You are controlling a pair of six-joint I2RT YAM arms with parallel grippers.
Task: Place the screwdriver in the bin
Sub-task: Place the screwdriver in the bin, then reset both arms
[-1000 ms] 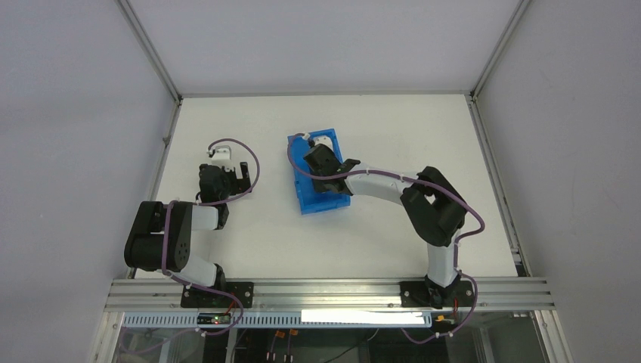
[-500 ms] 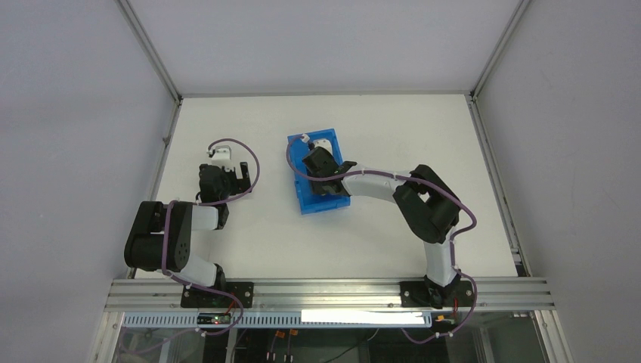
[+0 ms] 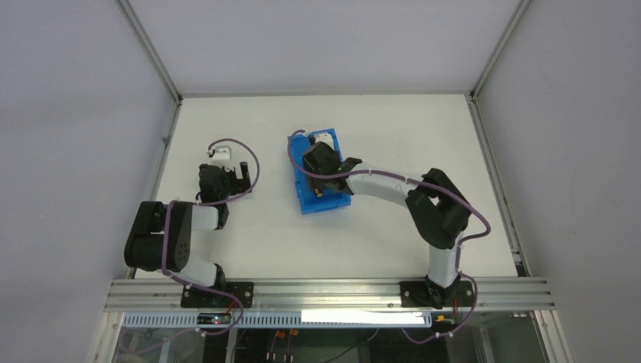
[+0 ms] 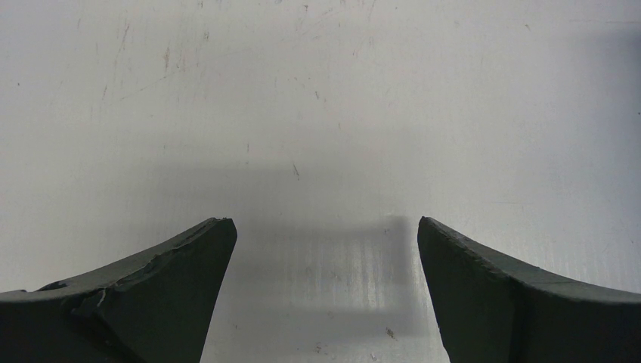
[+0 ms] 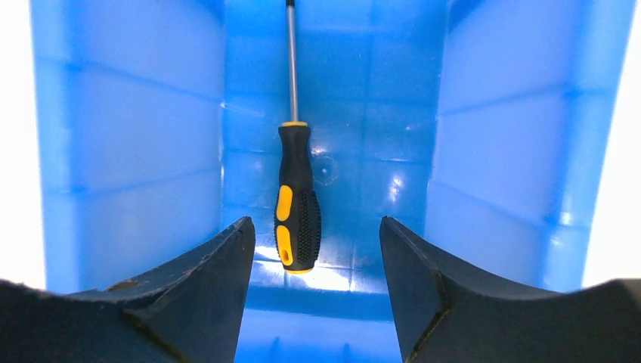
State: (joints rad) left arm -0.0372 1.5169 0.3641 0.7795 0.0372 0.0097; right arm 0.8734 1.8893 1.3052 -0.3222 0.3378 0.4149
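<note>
Right gripper point(image 5: 315, 224) is hanging over the bin point(image 5: 136, 136), jaws standing apart and gripping nothing. The screwdriver point(image 5: 296, 204) is lying on the bin floor just below it, between the fingers, shaft pointing away. Left gripper point(image 4: 325, 223) is hovering over the table point(image 4: 317, 91), jaws spread wide, holding nothing.

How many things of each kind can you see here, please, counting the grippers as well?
screwdriver: 1, yellow and black
bin: 1, blue, with the screwdriver lying inside
grippers: 2, left gripper and right gripper, both open
Total: 4
</note>
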